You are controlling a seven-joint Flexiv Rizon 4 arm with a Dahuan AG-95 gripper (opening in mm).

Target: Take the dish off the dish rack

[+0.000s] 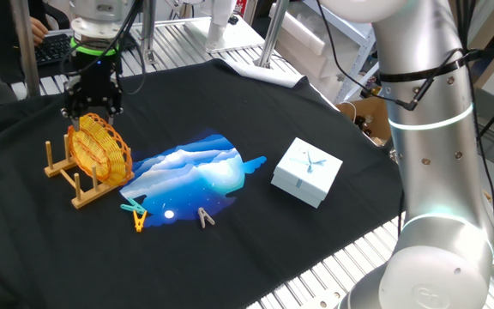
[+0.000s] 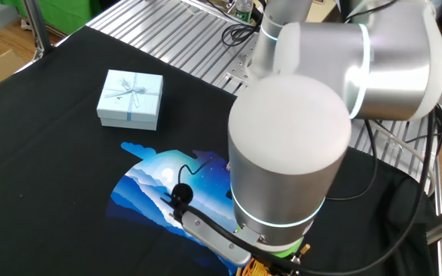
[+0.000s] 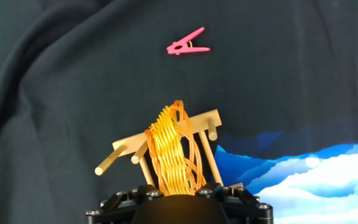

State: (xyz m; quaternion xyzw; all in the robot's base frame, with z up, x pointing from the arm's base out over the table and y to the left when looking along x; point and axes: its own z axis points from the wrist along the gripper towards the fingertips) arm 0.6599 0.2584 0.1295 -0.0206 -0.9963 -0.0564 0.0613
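The yellow-orange woven dish [image 1: 101, 148] stands on edge between the pegs of the light-wood dish rack [image 1: 80, 184] at the left of the black cloth. My gripper [image 1: 93, 113] is right above it, jaws straddling the dish's top rim and about half open. In the hand view the dish [image 3: 173, 149] runs up between the jaws of my gripper [image 3: 174, 194], with the rack [image 3: 201, 119] behind it. The fingertips themselves are hidden. In the other fixed view the arm hides the rack; only an orange sliver of the dish [image 2: 255, 268] shows.
A blue-and-white mat [image 1: 200, 172] lies right of the rack, with coloured clothes pegs [image 1: 135, 215] and a grey peg [image 1: 205, 217] at its front edge. A pale blue gift box [image 1: 307, 172] sits further right. A pink peg [image 3: 187, 42] lies beyond the rack.
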